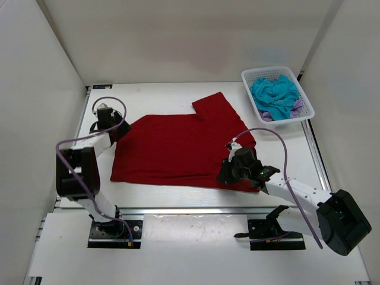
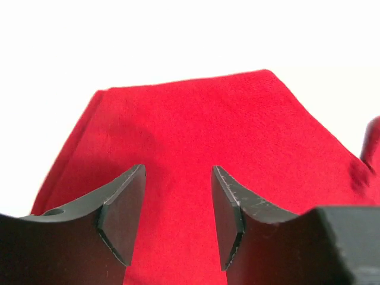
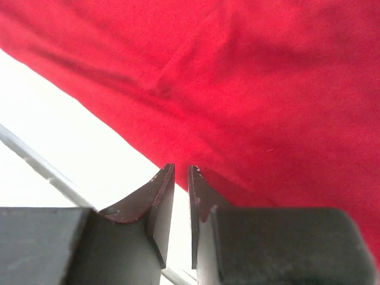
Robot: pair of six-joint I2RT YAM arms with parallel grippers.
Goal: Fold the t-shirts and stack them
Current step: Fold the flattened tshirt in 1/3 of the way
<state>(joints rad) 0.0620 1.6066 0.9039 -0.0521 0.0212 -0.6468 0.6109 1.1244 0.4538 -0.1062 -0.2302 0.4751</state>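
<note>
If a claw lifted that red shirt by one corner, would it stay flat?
Probably flop: the red t-shirt lies limp with soft creases, so it would likely drape. It looks thin, so likely light. Pushed, it would probably bunch rather than slide.

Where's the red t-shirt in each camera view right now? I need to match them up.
Top external: the red t-shirt lies spread mid-table, between the two arms.
Left wrist: red t-shirt fills the centre and bottom, beyond the open left gripper.
Right wrist: red t-shirt covers the top and right, its edge running diagonally down to the right gripper.
Shared landmark: the white table bordering the shirt's edge.
</note>
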